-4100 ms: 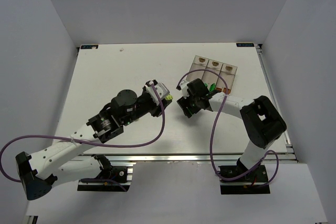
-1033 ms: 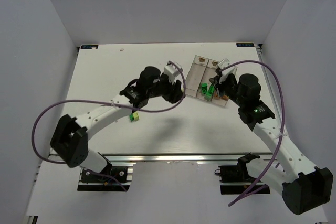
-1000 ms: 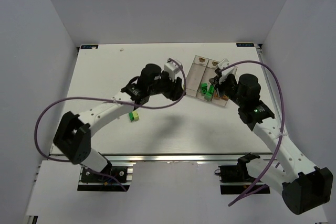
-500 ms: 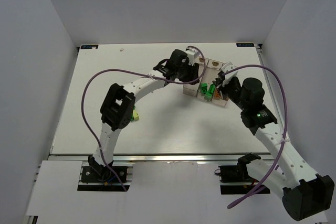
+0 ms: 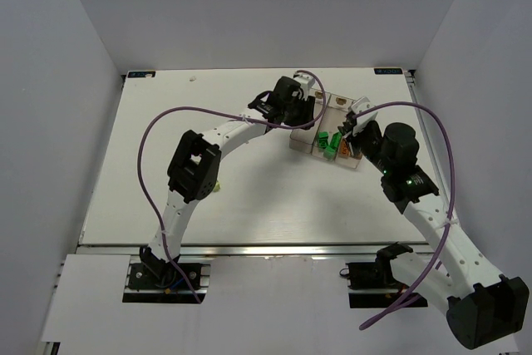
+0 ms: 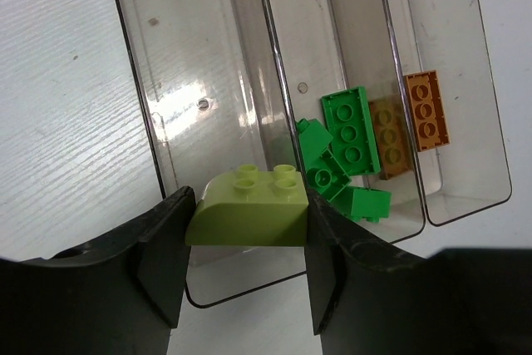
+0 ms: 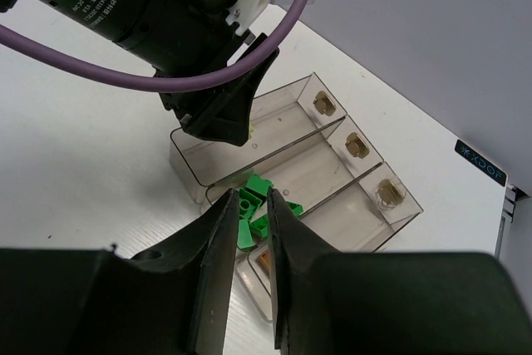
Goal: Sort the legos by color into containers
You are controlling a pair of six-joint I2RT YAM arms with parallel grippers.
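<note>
1. On right gripper (image 7: 249,204): jaws narrowly parted, holding nothing, above the dark green legos (image 6: 349,130).
2. On left gripper (image 6: 248,226): pinching a yellow-green lego (image 6: 249,205) over the end bin (image 6: 199,64) (no bricks inside).
3. Placing step in hand; next, spread the jaws well inside the bin walls.

Left pincer (image 6: 248,240) grips a yellow-green studded plastic brick (image 6: 249,205).
It hangs over a clear plastic bin (image 6: 191,64); dark green bricks (image 6: 345,151) lie in the next.
</note>
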